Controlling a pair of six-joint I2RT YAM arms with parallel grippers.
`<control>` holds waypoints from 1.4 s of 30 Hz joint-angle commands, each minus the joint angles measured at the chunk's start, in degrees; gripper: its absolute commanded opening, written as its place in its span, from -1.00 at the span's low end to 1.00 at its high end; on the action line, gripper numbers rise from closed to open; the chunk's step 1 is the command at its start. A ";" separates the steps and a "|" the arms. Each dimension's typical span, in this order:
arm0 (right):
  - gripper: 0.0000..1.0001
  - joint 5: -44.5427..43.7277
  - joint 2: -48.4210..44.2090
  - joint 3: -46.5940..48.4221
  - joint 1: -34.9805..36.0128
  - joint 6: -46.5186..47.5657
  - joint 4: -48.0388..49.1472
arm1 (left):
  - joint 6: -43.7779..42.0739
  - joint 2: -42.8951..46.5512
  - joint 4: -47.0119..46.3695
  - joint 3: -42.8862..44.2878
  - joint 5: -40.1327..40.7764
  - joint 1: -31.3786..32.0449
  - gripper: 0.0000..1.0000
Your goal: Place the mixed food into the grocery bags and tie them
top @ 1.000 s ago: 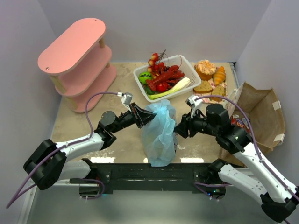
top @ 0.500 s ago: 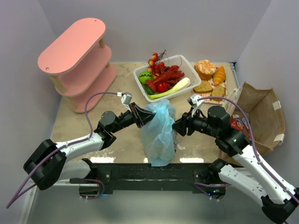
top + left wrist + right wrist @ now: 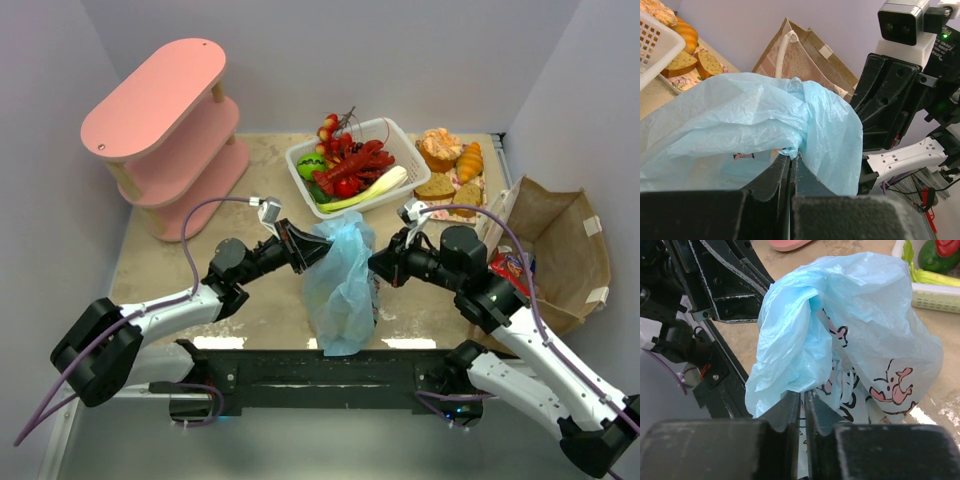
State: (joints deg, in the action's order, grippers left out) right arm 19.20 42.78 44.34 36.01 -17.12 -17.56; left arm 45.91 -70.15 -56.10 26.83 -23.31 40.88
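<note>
Things at the back!
Pink oval three-tier shelf stands left on the beige surface; white rectangular plastic basket nearby.

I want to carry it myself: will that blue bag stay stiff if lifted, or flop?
Probably floppy: the blue bag crumples and drapes where the left fingers pinch it. Likely light too, since its thin film bunches between the right fingers. Smooth plastic like that might slip from a loose pinch.
</note>
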 commanded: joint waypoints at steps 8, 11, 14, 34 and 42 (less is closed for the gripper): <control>-1.00 -17.84 -1.30 4.88 0.11 0.78 -6.43 | -4.33 6.87 6.16 0.07 1.43 -3.00 -1.00; -1.00 -22.43 -1.04 4.88 0.20 1.48 -6.96 | -4.95 7.83 7.40 -0.02 0.64 -3.44 -1.00; -1.00 -22.89 -1.30 4.44 0.20 1.83 -3.80 | -5.74 8.45 8.37 -0.20 -0.15 -3.62 -1.00; -0.33 -2.51 5.38 8.40 0.11 13.08 -8.27 | -5.48 9.95 9.78 -3.01 -2.35 -6.08 -1.00; 0.18 -2.86 3.36 5.15 0.11 11.15 -8.10 | -5.57 9.77 9.87 -2.92 -2.27 -5.99 -1.00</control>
State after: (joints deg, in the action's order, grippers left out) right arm 14.06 47.59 49.87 36.25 -6.24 -25.06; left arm 40.88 -60.31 -43.31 24.36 -25.10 35.24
